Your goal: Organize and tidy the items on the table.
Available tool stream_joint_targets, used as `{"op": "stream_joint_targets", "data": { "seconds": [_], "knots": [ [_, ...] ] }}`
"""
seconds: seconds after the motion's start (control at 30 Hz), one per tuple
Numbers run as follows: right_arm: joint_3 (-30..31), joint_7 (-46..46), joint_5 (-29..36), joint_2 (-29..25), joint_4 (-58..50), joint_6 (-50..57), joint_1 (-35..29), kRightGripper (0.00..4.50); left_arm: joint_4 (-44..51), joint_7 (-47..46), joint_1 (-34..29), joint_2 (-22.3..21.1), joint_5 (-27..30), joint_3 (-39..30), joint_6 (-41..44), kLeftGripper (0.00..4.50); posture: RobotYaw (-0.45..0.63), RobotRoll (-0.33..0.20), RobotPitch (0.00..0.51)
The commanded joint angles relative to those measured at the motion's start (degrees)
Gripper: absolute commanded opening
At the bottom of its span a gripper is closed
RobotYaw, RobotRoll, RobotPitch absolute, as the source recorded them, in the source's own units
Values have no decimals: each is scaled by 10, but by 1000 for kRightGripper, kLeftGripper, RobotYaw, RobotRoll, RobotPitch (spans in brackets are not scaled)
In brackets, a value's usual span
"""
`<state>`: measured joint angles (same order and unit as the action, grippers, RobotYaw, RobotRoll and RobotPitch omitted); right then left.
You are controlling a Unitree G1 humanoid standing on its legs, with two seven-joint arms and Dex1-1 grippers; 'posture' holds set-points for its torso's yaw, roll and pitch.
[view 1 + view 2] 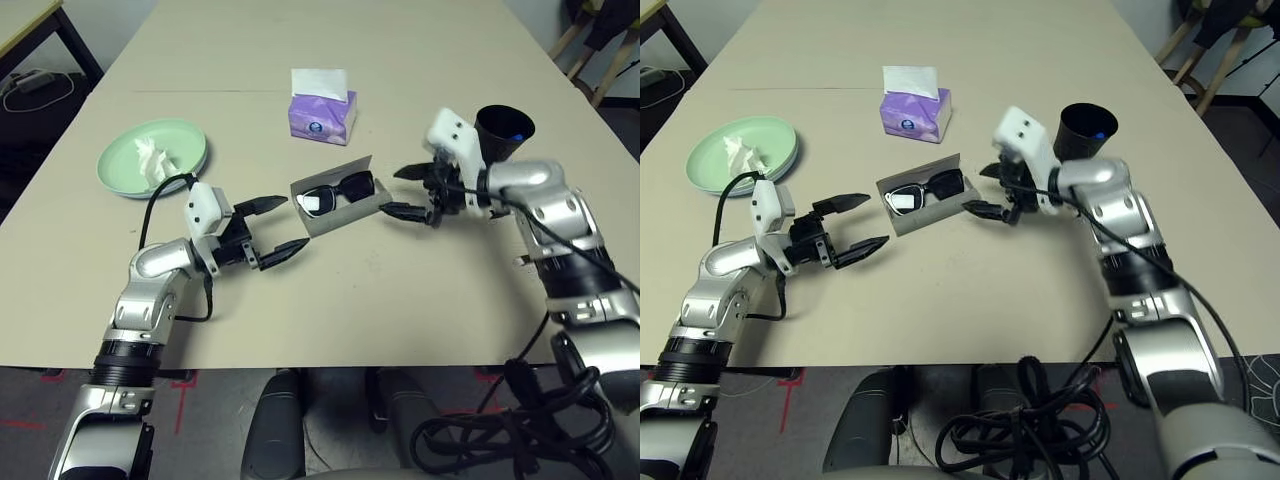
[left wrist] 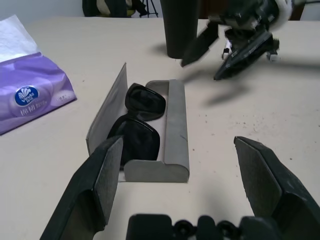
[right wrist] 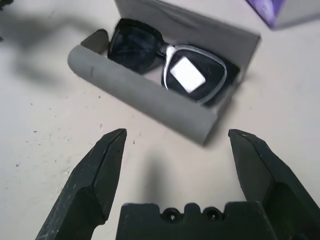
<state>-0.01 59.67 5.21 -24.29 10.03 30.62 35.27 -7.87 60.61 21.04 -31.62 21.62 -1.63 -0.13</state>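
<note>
The left hand is above the bench, in its part toward the near edge and the left edge. Its two black fingers are wide apart, and nothing is between them. The right hand is on the other side of the open glasses case, more toward the right edge of the bench. Its two fingers are also wide apart, and they hold nothing.

Between the two hands lies the grey oblong hinged glasses case, open, with its lid standing up on the side of the far edge. It lies slantwise to the near edge. Inside the case are the black sunglasses, and one lens carries a small white rectangular sticker.

Farther out, behind the right hand, the black cup stands near the right edge of the bench, with something blue inside. Beyond the case, toward the far edge, is the purple tissue box, and a white tissue comes out of its top.

Near the left edge of the bench, beyond the left hand, the mint-green round plate lies on top of the light blue round plate. On the green one rests the small crumpled white tissue.
</note>
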Motion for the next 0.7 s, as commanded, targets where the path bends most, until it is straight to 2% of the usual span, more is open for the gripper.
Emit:
{"op": "stream_joint_targets", "data": {
  "seconds": [0.03,0.13,0.23,0.37,0.6,0.7],
  "knots": [
    [-41,-21,64,21,-20,-18,-31,4479,-18,-3,-6,-4,2,-17,-4,4500,87,0,137],
    [-61,-49,75,40,-8,-121,-67,4479,-30,-10,-5,2,6,-28,-10,4500,95,0,135],
    [-62,-63,80,44,-1,-169,-98,4479,-48,-12,4,8,7,-35,-20,4500,96,0,133],
    [-81,-41,110,40,17,-263,-134,4479,-93,-3,22,8,-4,-33,-46,4500,93,0,126],
    [-72,-6,122,13,63,-341,-132,4479,-154,6,50,13,-12,-27,-71,4500,93,0,123],
    [-75,-6,121,16,92,-387,-124,4479,-175,-13,57,38,-15,-25,-73,4500,97,0,121]
  ]
}}
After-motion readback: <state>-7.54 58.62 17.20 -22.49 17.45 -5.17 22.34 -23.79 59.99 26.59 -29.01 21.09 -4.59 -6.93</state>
